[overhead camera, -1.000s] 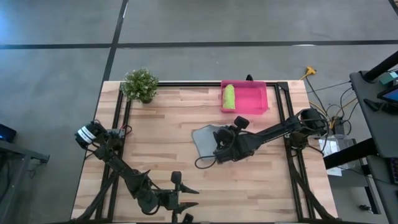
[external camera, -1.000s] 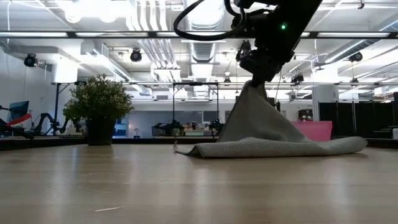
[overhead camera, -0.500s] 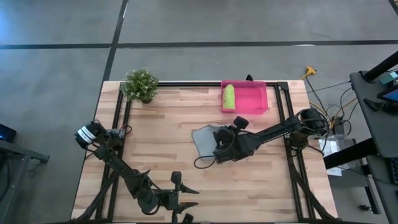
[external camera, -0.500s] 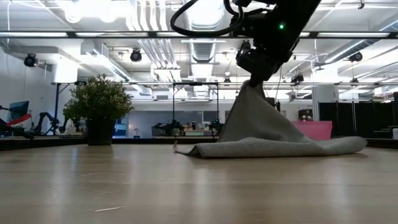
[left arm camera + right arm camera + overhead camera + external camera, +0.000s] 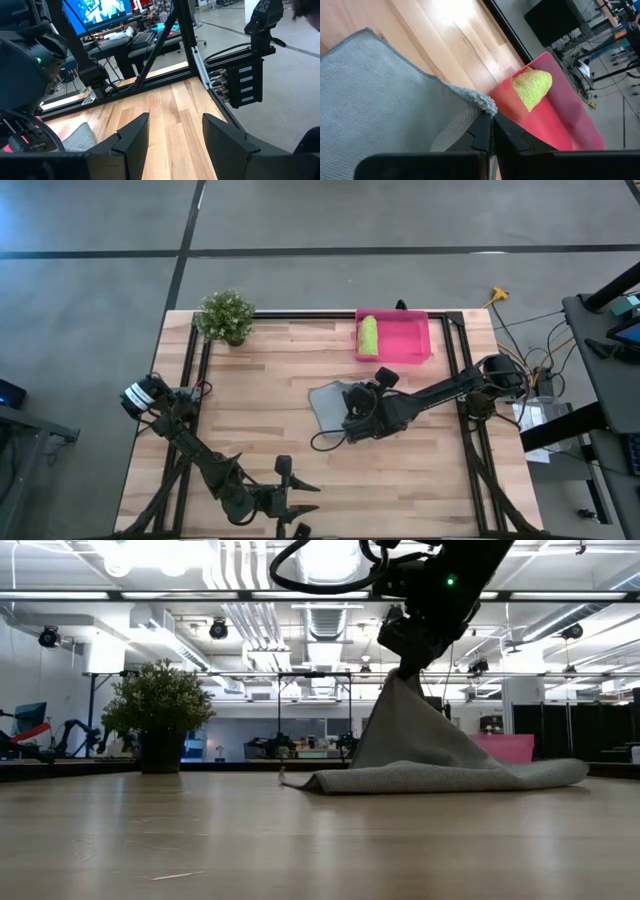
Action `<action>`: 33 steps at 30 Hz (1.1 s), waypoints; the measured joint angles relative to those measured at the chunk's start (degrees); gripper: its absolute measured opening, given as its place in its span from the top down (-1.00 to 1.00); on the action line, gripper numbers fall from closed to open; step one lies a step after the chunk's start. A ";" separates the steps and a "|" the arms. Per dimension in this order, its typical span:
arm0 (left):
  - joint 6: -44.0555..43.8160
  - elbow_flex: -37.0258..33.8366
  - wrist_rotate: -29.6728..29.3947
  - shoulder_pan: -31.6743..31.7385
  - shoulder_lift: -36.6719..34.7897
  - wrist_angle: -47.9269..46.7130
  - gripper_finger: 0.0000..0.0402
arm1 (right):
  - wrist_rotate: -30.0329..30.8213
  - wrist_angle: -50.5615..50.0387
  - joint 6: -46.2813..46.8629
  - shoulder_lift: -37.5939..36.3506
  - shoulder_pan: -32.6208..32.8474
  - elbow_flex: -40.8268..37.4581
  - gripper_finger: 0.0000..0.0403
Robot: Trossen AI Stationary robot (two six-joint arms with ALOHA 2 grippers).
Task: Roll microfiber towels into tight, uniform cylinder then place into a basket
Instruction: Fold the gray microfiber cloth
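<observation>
The grey towel lies near the table's middle, its right part drawn up into a peak under my right gripper, which is shut on it. The lime green towel lies rolled inside the pink basket at the far edge; both also show in the right wrist view, the basket and the roll. My left gripper is open and empty near the table's near edge. My right gripper pinches the grey towel's edge between its two shut fingers, coming from above. That part is lifted into a taut tent, while the towel's left part and its base stay on the table.
A small potted plant stands at the table's far left. Black frame rails run along both sides and the far edge. Bare wood lies left of the grey towel.
</observation>
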 joint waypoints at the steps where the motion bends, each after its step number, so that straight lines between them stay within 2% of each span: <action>1: 0.00 0.00 0.00 -0.01 0.00 0.00 0.16 | -0.01 0.03 -0.01 0.00 0.00 0.00 0.96; 33: 0.00 0.00 0.00 0.01 0.00 0.00 0.16 | -0.01 2.97 0.00 0.01 0.00 0.02 0.96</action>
